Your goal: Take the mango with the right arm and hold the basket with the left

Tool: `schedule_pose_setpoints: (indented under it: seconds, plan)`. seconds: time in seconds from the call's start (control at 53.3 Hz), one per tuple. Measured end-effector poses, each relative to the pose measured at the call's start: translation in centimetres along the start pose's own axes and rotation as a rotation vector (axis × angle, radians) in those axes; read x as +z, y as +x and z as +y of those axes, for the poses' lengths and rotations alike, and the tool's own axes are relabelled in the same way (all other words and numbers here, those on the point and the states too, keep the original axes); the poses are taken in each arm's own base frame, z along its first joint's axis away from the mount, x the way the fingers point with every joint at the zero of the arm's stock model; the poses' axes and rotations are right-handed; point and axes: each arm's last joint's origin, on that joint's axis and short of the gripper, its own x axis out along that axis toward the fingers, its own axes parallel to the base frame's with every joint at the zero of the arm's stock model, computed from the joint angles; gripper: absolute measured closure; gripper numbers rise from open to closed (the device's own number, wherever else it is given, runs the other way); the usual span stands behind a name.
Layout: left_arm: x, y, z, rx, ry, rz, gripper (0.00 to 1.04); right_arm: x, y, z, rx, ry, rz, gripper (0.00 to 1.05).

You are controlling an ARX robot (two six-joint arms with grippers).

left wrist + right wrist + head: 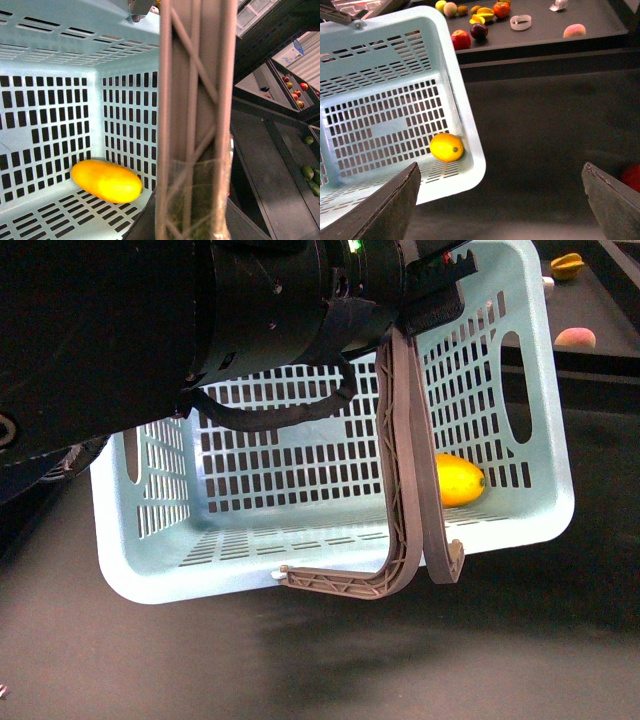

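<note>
Item one, basket (540, 390): light blue and slotted. It hangs tipped with its open mouth turned toward your front camera, clear of the dark ground (300, 660) beneath, which carries its shadow. Item two, handles (405, 460): two grey-brown swing bars, side by side, running up from the near rim into the left claw (428, 302). That claw is closed on the basket by these bars at the top of the front view, where the bulky left arm (150, 330) fills the upper left. Item three, mango (460, 480): smooth and yellow-orange, lying loose inside the basket. You see it from the front in the lower right corner of the interior, touching the slotted panels that meet there. Its long axis runs roughly level, side to side across the front view. The visible end points right, toward the end wall with the oval hand slot, and the other end is hidden behind the handles. The left wrist view shows it lengthwise along the foot of a slotted wall. The right wrist view shows it nearly end-on, a small dark spot facing that camera. Item four, right claw (500, 170): open, its two fingers (385, 205) spread wide with nothing between them. Item five, dark surface (600, 30) beyond the basket: loose fruit, including a ridged yellow star-shaped fruit (567, 265) and a pink-peach fruit (575, 337).
</note>
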Motion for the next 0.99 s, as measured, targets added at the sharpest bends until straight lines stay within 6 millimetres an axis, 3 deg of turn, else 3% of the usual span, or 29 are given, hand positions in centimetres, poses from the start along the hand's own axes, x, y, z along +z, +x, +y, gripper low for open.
schedule_pose_setpoints:
  seconds: [0.206, 0.657, 0.77, 0.845, 0.995]
  plan:
    - [0.0, 0.0, 0.0, 0.001, 0.000, -0.001, 0.99, 0.1, -1.6, -0.4, -0.039, 0.005, -0.034, 0.08]
    - [0.0, 0.0, 0.0, -0.001, 0.001, 0.000, 0.99, -0.1, -1.6, -0.4, -0.037, -0.006, -0.051, 0.10]
    - [0.0, 0.0, 0.0, -0.001, 0.000, 0.000, 0.99, -1.1, -1.6, -0.4, -0.026, -0.115, -0.241, 0.27]
    - [0.0, 0.0, 0.0, 0.001, 0.001, -0.001, 0.99, -0.6, -2.0, 0.1, -0.044, -0.144, -0.314, 0.40]
    - [0.0, 0.0, 0.0, -0.002, 0.001, 0.001, 0.99, -0.7, -2.6, 1.0, -0.015, -0.174, -0.328, 0.75]
